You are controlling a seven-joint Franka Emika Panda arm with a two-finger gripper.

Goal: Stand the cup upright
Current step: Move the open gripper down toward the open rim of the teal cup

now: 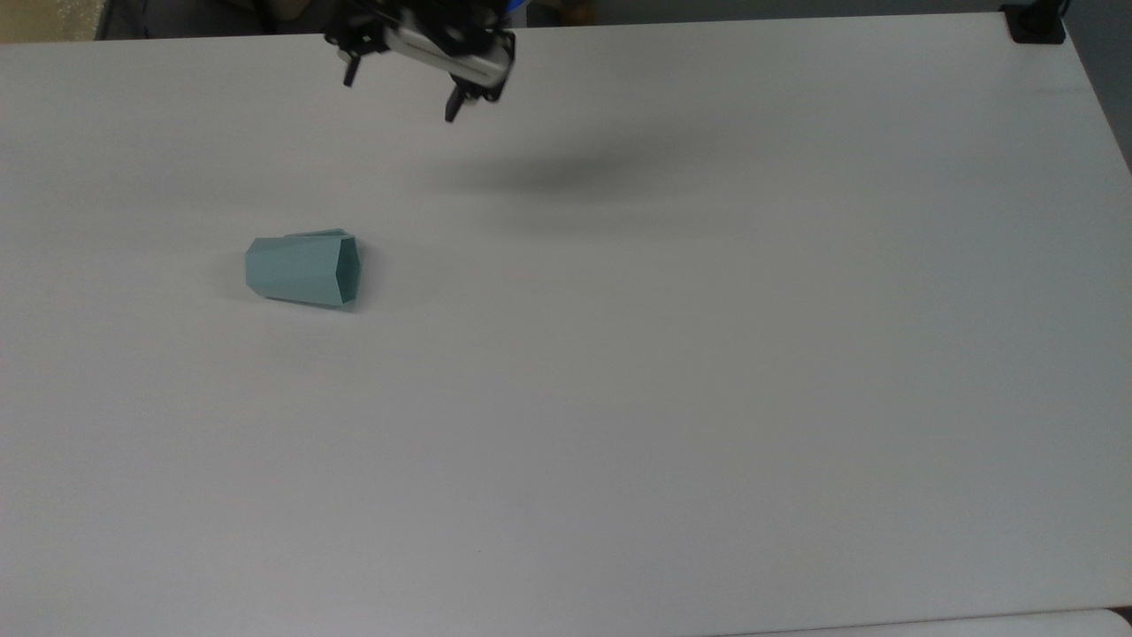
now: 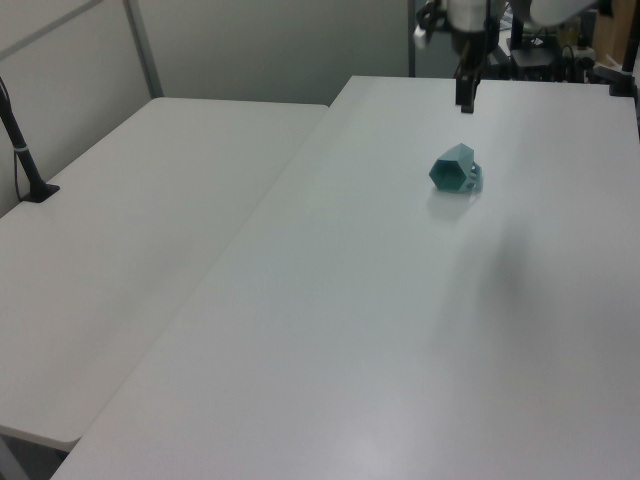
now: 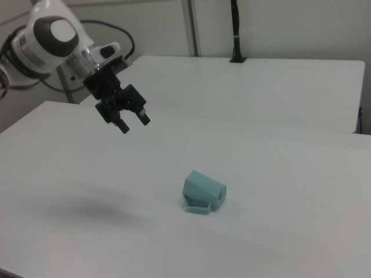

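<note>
- The cup (image 1: 303, 271) (image 2: 455, 169) (image 3: 203, 191) lies on its side on the white tabletop (image 1: 672, 372), its mouth toward the top view's right.
- The hand (image 1: 400, 92) (image 3: 133, 124) hangs above the tabletop, well apart from the cup, fingers spread wide, holding nothing.

White table (image 1: 707, 398), second white table (image 2: 130, 250) beside it, pale wall (image 2: 270, 45), metal post (image 2: 143, 47)

You get even, soft overhead light on the white table (image 1: 707, 398). A blurred arm shadow (image 1: 566, 172) falls there, and you see a soft glare.
</note>
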